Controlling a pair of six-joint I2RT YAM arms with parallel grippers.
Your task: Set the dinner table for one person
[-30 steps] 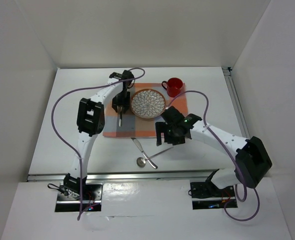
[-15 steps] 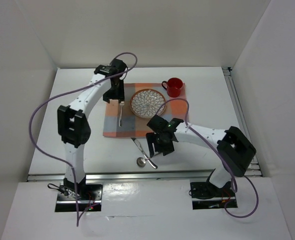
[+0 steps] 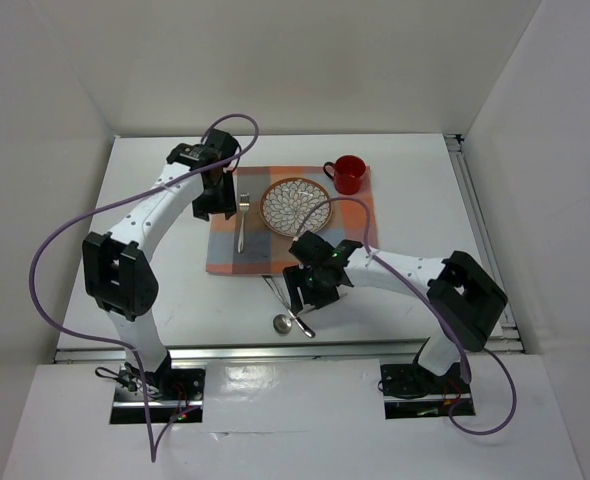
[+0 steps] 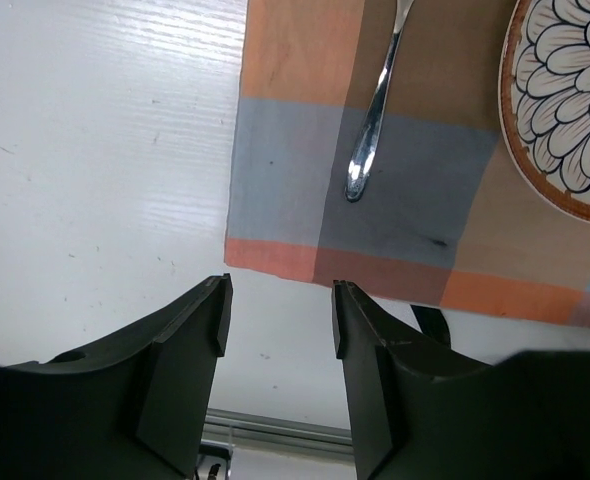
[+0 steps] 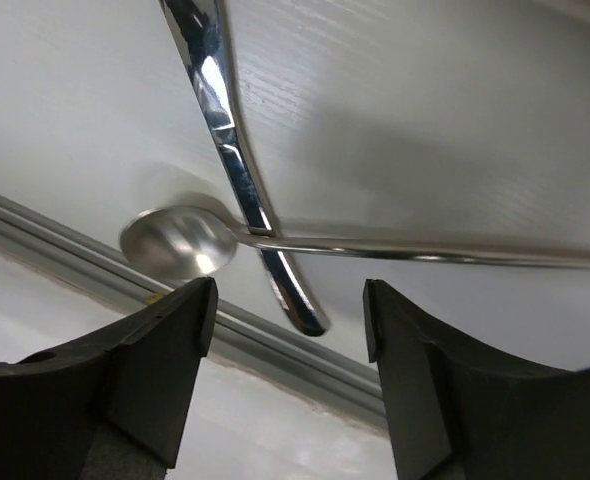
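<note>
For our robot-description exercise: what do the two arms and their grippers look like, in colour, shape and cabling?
Both the left arm and right arm are white links with blocky black joint housings. A purple cable loops along each. The left gripper and right gripper have black angular fingers.

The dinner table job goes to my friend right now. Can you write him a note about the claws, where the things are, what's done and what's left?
Left claw: open, empty, over the mat's near left edge.
Right claw: open, empty, above the crossed spoon and knife.
The plate and fork lie on the mat, fork left of plate; red mug at its far right corner; spoon and knife on the bare dinner table.
Done: plate, fork, mug.
Left: spoon and knife, probably beside the plate.
</note>
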